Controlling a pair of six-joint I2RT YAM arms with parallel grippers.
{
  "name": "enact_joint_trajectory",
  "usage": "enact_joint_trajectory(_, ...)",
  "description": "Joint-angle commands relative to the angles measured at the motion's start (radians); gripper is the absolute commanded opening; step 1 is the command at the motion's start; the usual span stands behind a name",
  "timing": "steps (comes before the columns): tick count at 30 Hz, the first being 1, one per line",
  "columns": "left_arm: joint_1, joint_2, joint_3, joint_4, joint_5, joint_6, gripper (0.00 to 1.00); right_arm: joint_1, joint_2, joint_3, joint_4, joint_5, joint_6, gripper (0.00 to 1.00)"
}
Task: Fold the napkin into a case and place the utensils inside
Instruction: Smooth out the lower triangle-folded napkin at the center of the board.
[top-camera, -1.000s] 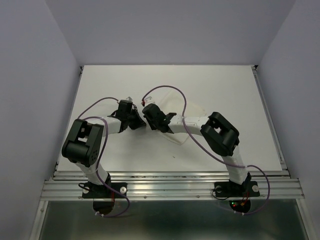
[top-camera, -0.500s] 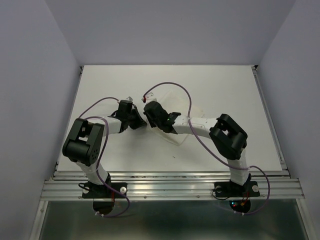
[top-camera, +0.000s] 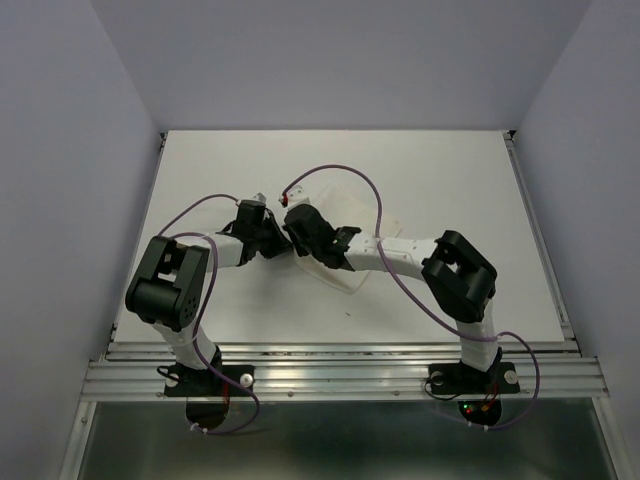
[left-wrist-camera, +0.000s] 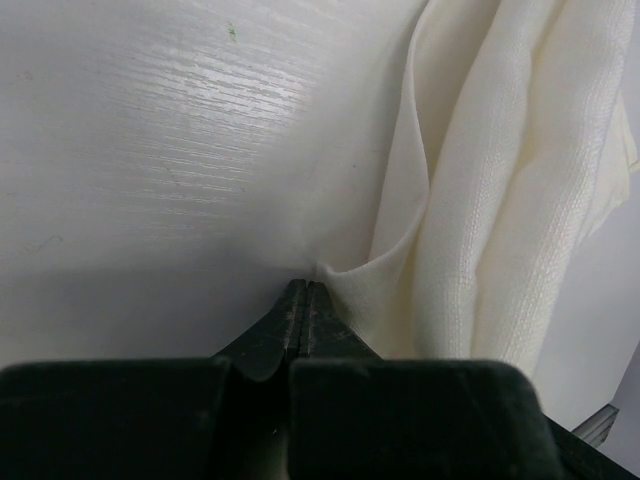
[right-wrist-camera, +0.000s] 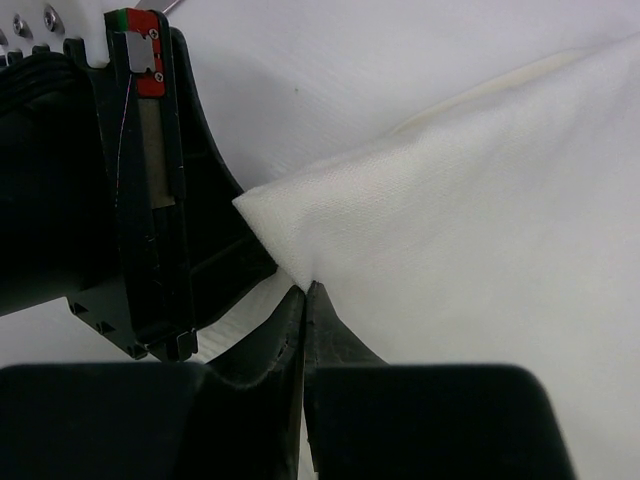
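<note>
As the top external camera looks down, the napkin (top-camera: 345, 205) shows as a faint, see-through sheet near the middle of the table (top-camera: 430, 170), hard to tell from the white top. Both arms reach in over the table's middle. The left gripper (top-camera: 278, 243) and the right gripper (top-camera: 292, 238) come nearly tip to tip there, at the left edge of the sheet. From this height I cannot tell how their jaws stand.

From the left wrist, the left gripper (left-wrist-camera: 303, 292) has its jaws pressed together with no gap. A small peak of the napkin (left-wrist-camera: 500, 180) runs straight into their tips, so they are clamped on its edge. Beyond that pinch the cloth is bunched in long folds above the table (left-wrist-camera: 150, 140), whose bare top shows a faint grain.

From the right wrist, the right gripper (right-wrist-camera: 305, 292) likewise has its jaws together, nipping the napkin (right-wrist-camera: 450, 200) just below a pointed corner that stands up over the table (right-wrist-camera: 330, 60). The left gripper (right-wrist-camera: 150, 200), black with a small red and green tag, stands just beside that corner.
</note>
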Motion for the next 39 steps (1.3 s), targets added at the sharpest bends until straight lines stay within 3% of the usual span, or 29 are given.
enact_joint_trajectory(1, 0.008, -0.027, -0.007, -0.065, -0.04, 0.01, 0.0, 0.006, -0.018, 0.038, 0.032, 0.024, 0.009, 0.03)
enact_joint_trajectory(7, 0.021, -0.147, -0.004, -0.198, -0.1, 0.019, 0.0, 0.006, -0.012, 0.038, 0.03, 0.035, 0.012, 0.03)
enact_joint_trajectory(14, 0.022, -0.241, -0.016, -0.243, -0.112, 0.027, 0.0, 0.006, 0.0, 0.051, 0.03, 0.018, 0.018, 0.03)
enact_joint_trajectory(27, 0.022, -0.13, -0.028, -0.042, 0.043, -0.027, 0.0, 0.006, -0.003, 0.055, 0.027, -0.002, 0.033, 0.04)
enact_joint_trajectory(39, 0.021, -0.011, -0.033, -0.013, 0.026, -0.039, 0.0, 0.006, -0.014, 0.06, 0.016, 0.0, 0.027, 0.04)
